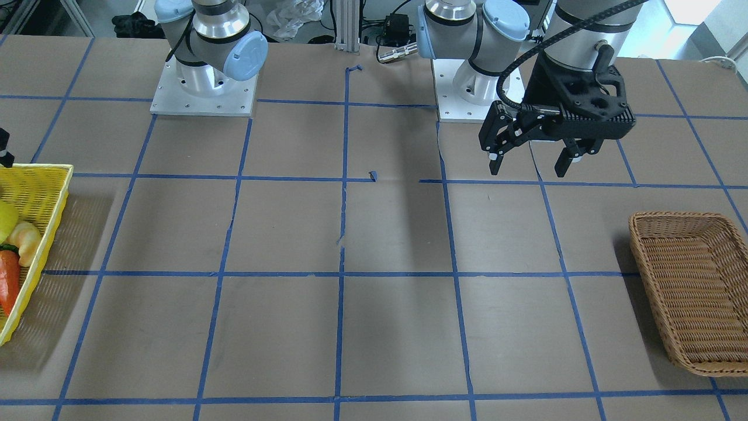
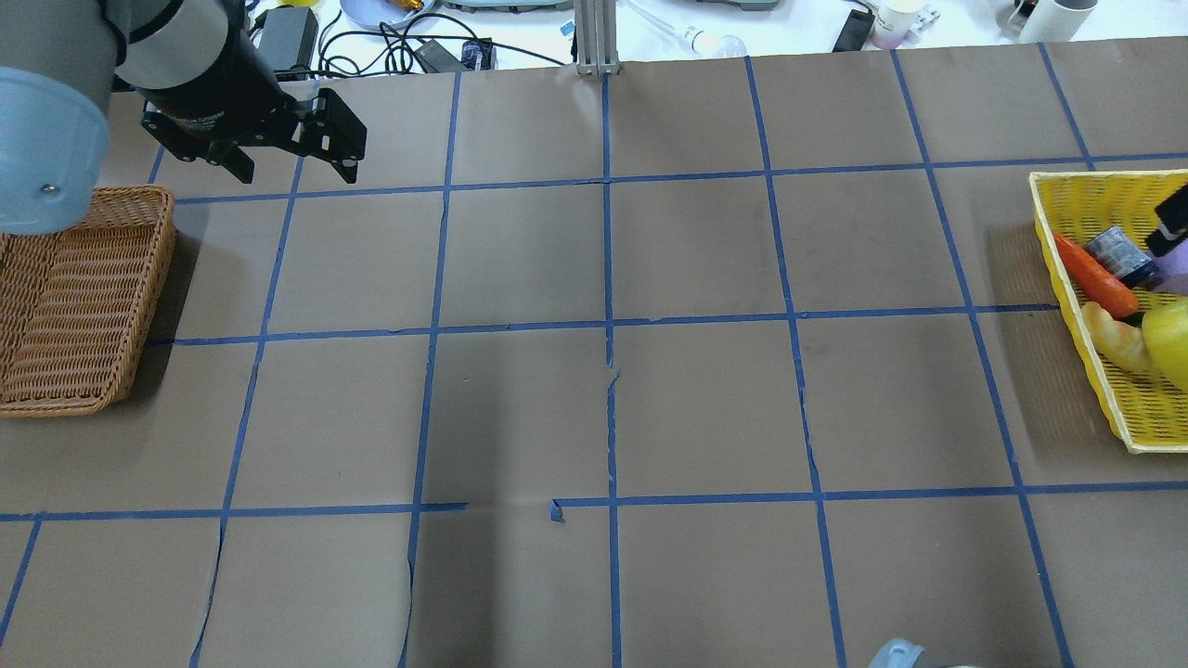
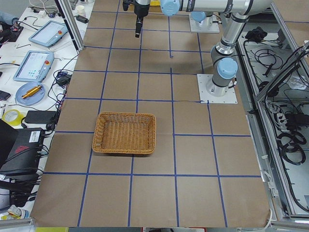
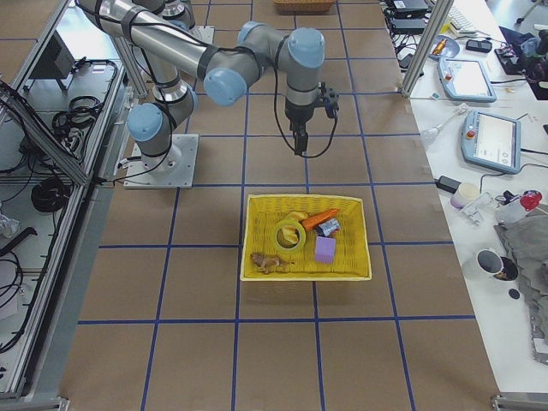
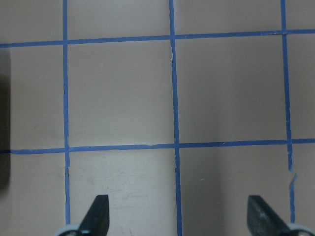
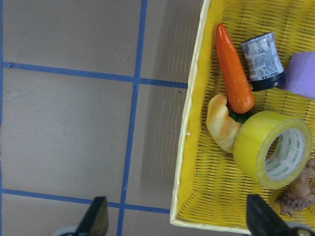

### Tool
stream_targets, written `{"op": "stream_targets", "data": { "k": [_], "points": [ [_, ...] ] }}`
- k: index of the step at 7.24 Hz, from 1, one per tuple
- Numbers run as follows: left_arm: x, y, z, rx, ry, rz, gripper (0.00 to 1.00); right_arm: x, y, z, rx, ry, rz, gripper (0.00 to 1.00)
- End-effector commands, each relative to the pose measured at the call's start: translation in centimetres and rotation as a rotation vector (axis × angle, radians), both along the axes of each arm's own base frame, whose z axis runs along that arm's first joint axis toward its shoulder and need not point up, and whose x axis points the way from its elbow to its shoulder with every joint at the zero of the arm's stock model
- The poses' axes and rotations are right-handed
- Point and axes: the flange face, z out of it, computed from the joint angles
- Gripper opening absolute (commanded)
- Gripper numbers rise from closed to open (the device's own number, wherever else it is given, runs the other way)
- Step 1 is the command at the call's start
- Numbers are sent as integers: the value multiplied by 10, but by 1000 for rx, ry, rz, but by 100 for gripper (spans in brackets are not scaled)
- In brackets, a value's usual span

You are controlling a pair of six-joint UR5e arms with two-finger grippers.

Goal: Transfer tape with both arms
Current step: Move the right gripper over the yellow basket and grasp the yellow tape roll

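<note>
The yellow tape roll (image 6: 273,150) lies on its side in a yellow basket (image 6: 189,123), against a carrot and a bread piece. It also shows in the exterior right view (image 4: 289,234) and at the overhead view's right edge (image 2: 1171,339). My right gripper (image 6: 177,209) is open and empty, high above the basket's inner rim, with the tape off toward one finger. It shows as a black tip in the overhead view (image 2: 1171,223). My left gripper (image 1: 529,166) is open and empty above the table near its base, beside the wicker basket (image 2: 83,297).
The yellow basket (image 4: 304,278) also holds a carrot (image 6: 234,69), a bread piece (image 6: 221,123), a blue can (image 6: 263,61), a purple block (image 6: 302,73) and a ginger root (image 6: 300,194). The wicker basket (image 1: 689,292) holds nothing. Blue tape lines grid the brown table.
</note>
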Motion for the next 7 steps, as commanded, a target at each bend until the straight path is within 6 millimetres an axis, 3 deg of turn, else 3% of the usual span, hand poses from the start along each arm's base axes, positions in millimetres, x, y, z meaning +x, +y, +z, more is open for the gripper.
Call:
{"op": "stream_targets", "data": {
  "k": [1,3,5,6,7],
  "points": [
    [0,0,0,1,0,0,100,-87,11,-59,-34,-132,20,100],
    [0,0,-1,1,0,0,100,-114,14,-95,-30,-205,0,100],
    [0,-2,2,-5,-1,-1,100,-148,16,-144,-35,-255,-61,100],
    [-1,-2,1,-4,0,-1,100,-148,17,-151,-30,-261,-71,94],
    [0,-2,2,-5,1,0,100,-151,15,-161,-24,-266,-72,99]
  ]
}}
